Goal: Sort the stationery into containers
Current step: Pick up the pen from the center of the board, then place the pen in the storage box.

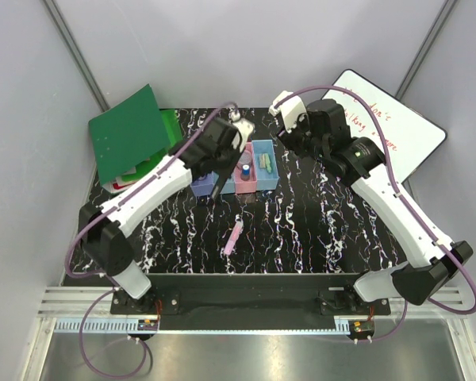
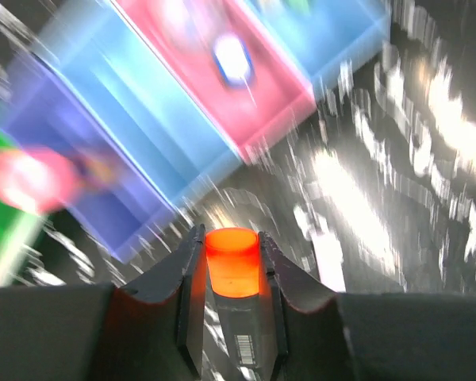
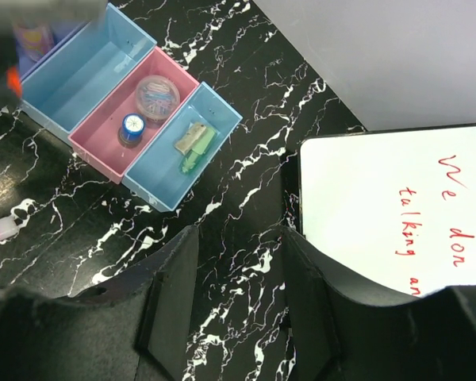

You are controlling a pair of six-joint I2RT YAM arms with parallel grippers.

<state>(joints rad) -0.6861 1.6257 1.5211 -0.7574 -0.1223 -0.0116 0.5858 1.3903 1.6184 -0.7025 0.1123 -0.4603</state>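
right wrist: green highlighter (image 3: 192,149) in end bin (image 3: 160,184)

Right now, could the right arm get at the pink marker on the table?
Probably yes. The right gripper is open and empty, the pink marker lies alone in front of the bins, and the left gripper is by the bins, not over it.

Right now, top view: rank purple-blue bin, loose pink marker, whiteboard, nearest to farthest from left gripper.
1. purple-blue bin, directly beside the left gripper.
2. pink marker, on the table, toward its near side.
3. whiteboard, far right, at the back.
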